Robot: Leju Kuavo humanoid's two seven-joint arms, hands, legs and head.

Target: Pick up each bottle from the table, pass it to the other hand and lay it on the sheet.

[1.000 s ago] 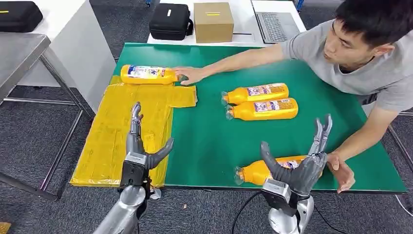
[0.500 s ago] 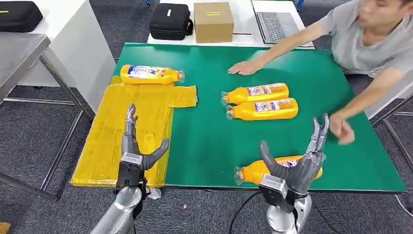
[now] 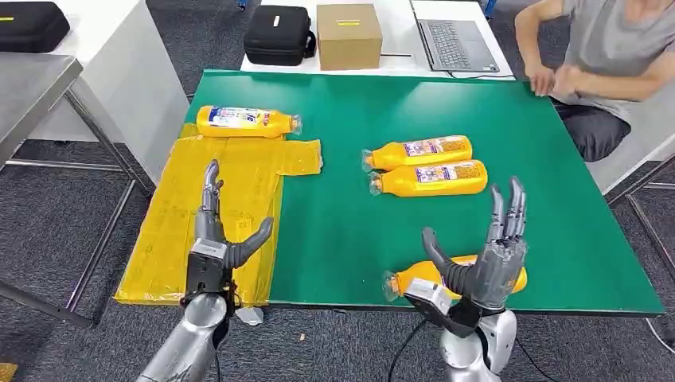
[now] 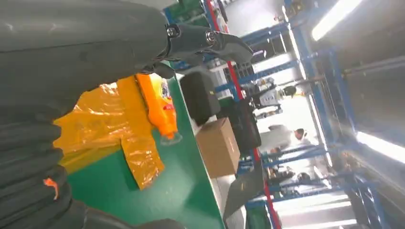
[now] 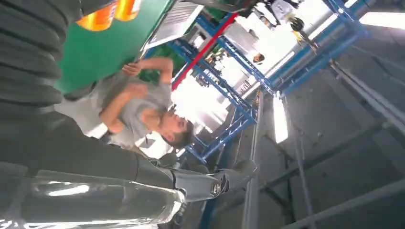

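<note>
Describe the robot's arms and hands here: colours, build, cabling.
Both arms are silver metal tubes ending in dark grey wrist blocks. The left hand and right hand are grey, with slim segmented fingers and a thicker grey thumb, ribbed at its base. The right wrist block carries a pale plate. A black cable hangs below the right arm, and another beside the left arm. Up close, each hand's cover is ribbed grey.

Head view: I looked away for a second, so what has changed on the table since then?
The person let go of the bottle by the sheet and drew both arms back off the table. The right hand turned slightly, open; the left hand barely moved. All four bottles stayed put.
</note>
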